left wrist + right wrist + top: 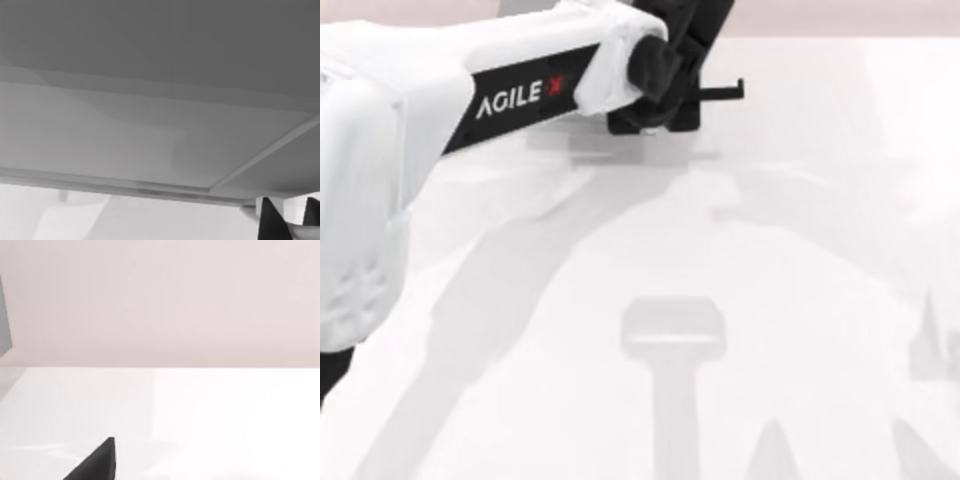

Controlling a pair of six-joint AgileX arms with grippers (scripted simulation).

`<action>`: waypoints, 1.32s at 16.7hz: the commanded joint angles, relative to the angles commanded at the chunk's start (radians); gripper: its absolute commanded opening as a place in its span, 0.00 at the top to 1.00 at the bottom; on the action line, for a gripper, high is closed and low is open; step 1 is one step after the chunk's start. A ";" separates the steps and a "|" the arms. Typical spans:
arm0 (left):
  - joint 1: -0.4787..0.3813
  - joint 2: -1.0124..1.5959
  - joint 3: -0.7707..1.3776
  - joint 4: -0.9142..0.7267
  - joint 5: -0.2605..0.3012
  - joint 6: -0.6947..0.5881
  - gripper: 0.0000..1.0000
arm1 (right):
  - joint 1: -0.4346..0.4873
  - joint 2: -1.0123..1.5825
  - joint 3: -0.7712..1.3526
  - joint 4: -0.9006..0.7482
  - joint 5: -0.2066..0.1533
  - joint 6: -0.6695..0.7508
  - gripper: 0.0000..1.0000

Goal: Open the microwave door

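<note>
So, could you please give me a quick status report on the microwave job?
Left gripper at the table's far edge, fingers unreadable. Grey microwave panel fills the left wrist view. Right arm out of the top view. Nothing seen in the way.

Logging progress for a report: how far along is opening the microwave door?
Done: the left pincer sits at the table's far side, close against the flat grey metallic microwave door, which fills its wrist view. In hand: any grasp cannot be confirmed. Seemingly left: swinging the door open. The right pincer idles over the table.
</note>
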 joint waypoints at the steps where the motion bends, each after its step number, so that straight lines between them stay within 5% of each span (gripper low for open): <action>1: 0.000 0.000 0.000 0.000 0.000 0.000 1.00 | 0.000 0.000 0.000 0.000 0.000 0.000 0.00; 22: -0.003 -0.008 -0.027 0.014 0.015 0.013 1.00 | 0.000 0.000 0.000 0.000 0.000 0.000 0.00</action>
